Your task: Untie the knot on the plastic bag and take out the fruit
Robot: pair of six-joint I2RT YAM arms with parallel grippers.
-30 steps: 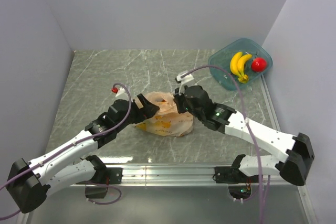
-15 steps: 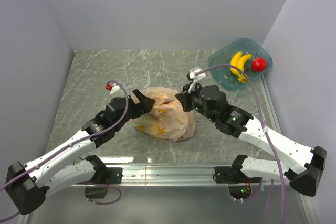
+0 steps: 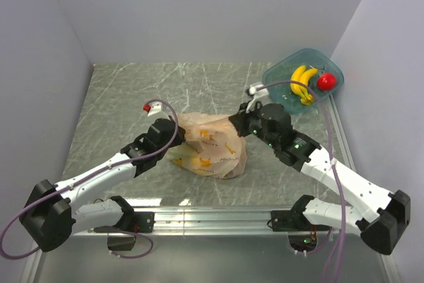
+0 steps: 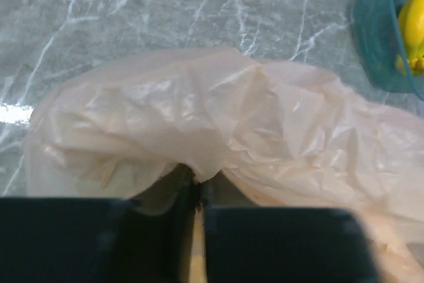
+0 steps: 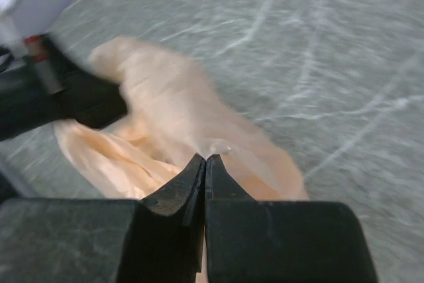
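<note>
Top external only: red fruit

The bag lies mid-tabletop, between the two arms. The left jaws meet its left side, the right jaws its right rear corner. The tub sits in the far right corner, well apart from the bag. In it, bananas lie left of a round fruit.
</note>
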